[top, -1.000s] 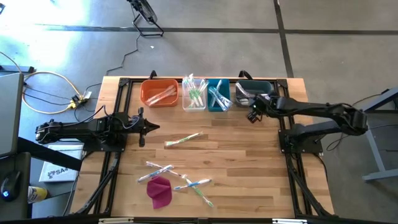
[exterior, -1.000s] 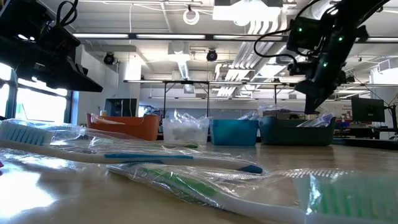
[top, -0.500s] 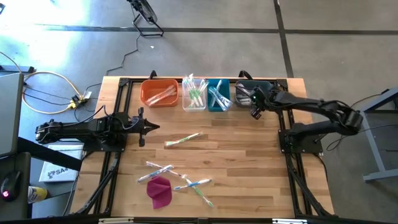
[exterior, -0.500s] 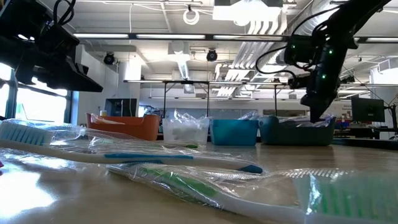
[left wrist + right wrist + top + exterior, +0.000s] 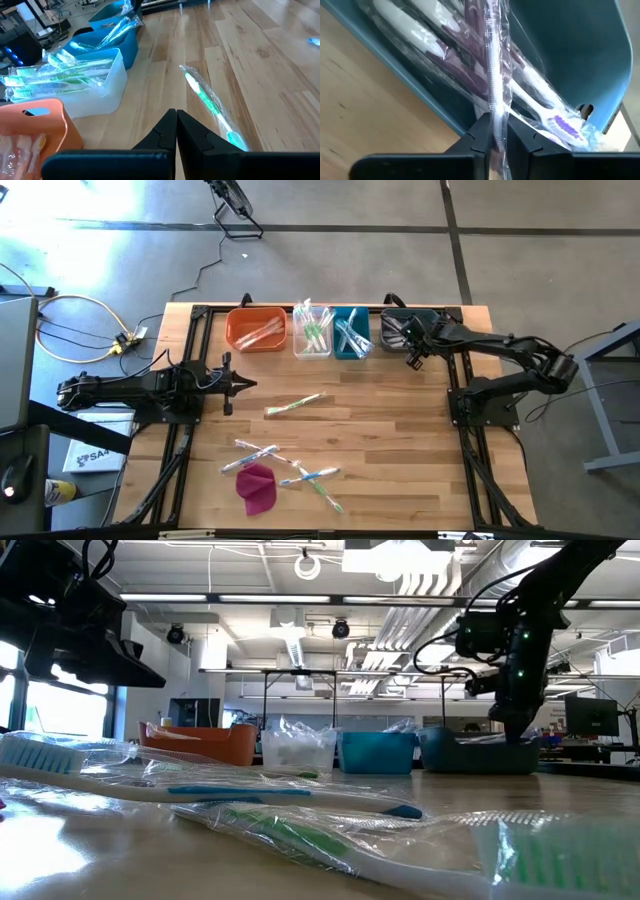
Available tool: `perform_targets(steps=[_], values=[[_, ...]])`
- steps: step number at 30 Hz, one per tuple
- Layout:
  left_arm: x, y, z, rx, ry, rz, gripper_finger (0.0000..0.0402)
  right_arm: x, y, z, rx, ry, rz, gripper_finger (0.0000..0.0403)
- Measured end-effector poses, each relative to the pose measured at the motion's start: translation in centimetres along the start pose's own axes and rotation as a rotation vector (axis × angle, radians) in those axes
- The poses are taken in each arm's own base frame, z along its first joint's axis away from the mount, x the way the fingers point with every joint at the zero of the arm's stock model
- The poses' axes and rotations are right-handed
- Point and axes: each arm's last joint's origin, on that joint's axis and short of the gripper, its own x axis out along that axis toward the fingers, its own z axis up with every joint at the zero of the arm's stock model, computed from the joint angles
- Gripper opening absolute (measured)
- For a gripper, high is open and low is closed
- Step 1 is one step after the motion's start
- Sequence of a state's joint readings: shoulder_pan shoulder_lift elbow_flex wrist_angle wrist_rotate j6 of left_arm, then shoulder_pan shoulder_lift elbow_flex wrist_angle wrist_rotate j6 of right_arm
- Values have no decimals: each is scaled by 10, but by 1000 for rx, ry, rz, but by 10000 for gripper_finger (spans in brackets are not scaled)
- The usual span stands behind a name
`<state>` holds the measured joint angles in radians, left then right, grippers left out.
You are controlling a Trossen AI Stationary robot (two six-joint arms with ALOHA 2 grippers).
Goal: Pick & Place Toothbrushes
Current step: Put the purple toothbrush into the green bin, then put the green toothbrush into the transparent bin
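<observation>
We see four bins lined along the far edge of the wooden plank surface (image 5: pixel 400 440), leaving broad open room in the middle where one wrapped green toothbrush (image 5: pixel 295 405) lies alone, and more toothbrushes (image 5: pixel 285 465) scatter near the front edge beside a magenta cloth lump (image 5: pixel 257 488). Our right gripper (image 5: pixel 410 340) hangs over the dark teal bin (image 5: pixel 392 320), its fingers (image 5: pixel 476 135) pinching a crinkly clear-wrapped white toothbrush (image 5: pixel 492 75) above others there. Our left gripper (image 5: pixel 243 384) waits at the left, fingers (image 5: pixel 165 132) pressed together.
</observation>
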<state>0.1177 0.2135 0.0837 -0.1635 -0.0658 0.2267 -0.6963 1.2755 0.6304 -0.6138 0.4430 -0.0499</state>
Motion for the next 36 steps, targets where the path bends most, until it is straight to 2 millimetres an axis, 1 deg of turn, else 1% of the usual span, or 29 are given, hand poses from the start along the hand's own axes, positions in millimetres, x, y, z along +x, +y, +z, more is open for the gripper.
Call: perform_targets(steps=[6,10,19,25,30,33,36], values=[[0,0,0,5,-1,0,6,-2,3,5,6,-49,2,82],[0,0,0,5,-2,0,6,-8,5,11,-5,-75,9,105],[0,0,0,1,-3,0,6,-30,3,23,-52,-63,19,145],[0,0,0,-3,-3,-1,6,-35,3,24,-68,-50,-3,166],[0,0,0,-26,-3,-3,6,-37,8,23,-45,-52,10,170],[0,0,0,-26,-4,-4,6,-42,17,22,-80,-66,24,163],[0,0,0,-27,-3,-3,6,-49,27,23,-78,-91,54,151]])
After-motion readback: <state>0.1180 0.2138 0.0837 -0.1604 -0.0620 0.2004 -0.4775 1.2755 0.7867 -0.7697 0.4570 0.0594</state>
